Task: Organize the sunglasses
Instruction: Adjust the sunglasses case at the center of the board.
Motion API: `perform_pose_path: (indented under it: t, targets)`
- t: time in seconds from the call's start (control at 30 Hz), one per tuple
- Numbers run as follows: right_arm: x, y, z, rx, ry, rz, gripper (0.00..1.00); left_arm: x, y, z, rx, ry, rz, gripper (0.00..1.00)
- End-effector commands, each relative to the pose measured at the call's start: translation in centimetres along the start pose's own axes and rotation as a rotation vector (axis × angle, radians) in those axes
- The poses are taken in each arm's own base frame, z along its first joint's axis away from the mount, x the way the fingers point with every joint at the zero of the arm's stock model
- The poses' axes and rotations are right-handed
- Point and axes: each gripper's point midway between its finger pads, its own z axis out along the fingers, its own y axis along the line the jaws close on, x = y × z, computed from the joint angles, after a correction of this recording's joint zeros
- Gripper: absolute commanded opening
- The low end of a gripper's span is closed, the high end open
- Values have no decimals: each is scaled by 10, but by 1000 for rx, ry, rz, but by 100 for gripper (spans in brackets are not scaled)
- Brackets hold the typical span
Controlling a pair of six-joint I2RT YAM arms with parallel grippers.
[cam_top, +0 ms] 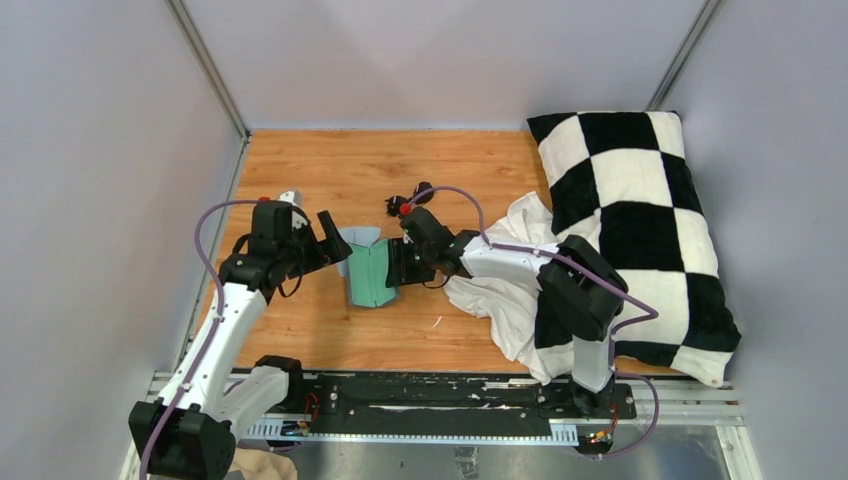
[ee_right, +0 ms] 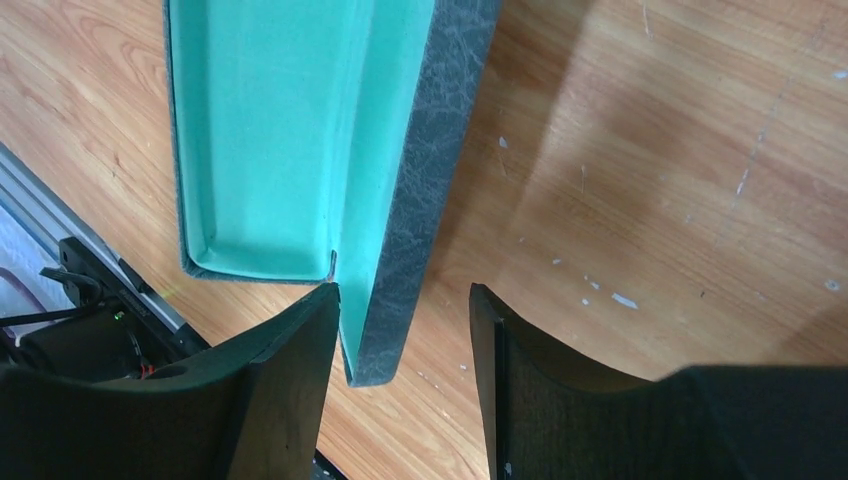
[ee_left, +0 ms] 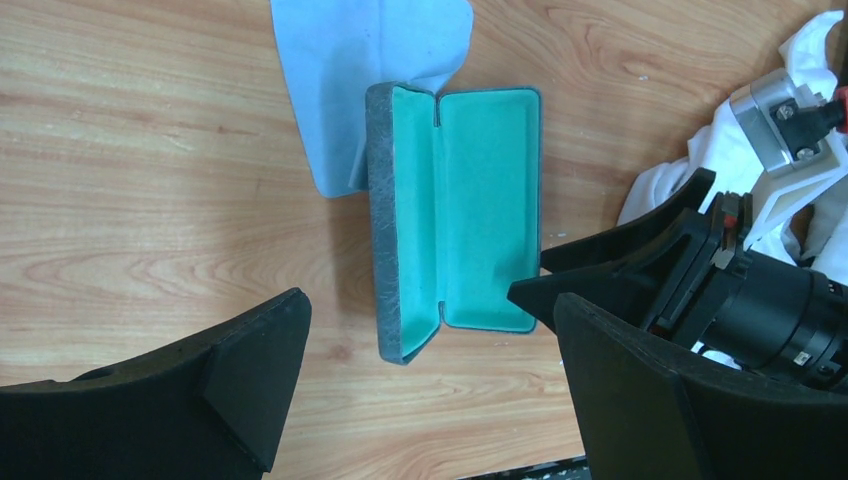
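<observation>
Evidently pre-loading: case lies open, right gripper spread astride one wall, left gripper spread above it, sunglasses on the table just beyond; next move likely the right gripper closing on the case wall.

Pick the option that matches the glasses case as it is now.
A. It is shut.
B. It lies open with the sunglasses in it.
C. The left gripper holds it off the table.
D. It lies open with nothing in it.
D: the case lies open on the table with its teal lining bare, and the sunglasses lie on the wood beyond it.
</observation>
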Motion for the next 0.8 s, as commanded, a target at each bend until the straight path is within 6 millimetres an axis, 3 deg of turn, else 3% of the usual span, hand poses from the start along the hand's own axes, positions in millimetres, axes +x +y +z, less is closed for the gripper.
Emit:
perform_pose_path:
  t: [0.0,0.07,0.17,0.37,0.53,0.77]
  targets:
    - [-2,12,9,-32,32,-4,57,5,2,4,5,11,-3,99]
    - [2,12,17,-40,54,9,55,5,2,5,8,12,-3,99]
    - [3,12,22,-47,56,28,42,6,1,5,12,17,1,99]
    - [-9,8,11,0,1,-15,19,6,4,3,0,18,20,100]
    - [-20,-12,-10,145,-10,-122,10,6,5,0,-7,13,26,100]
    - [-38,-61,-50,450,-65,-286,5,6,6,1,-10,14,26,100]
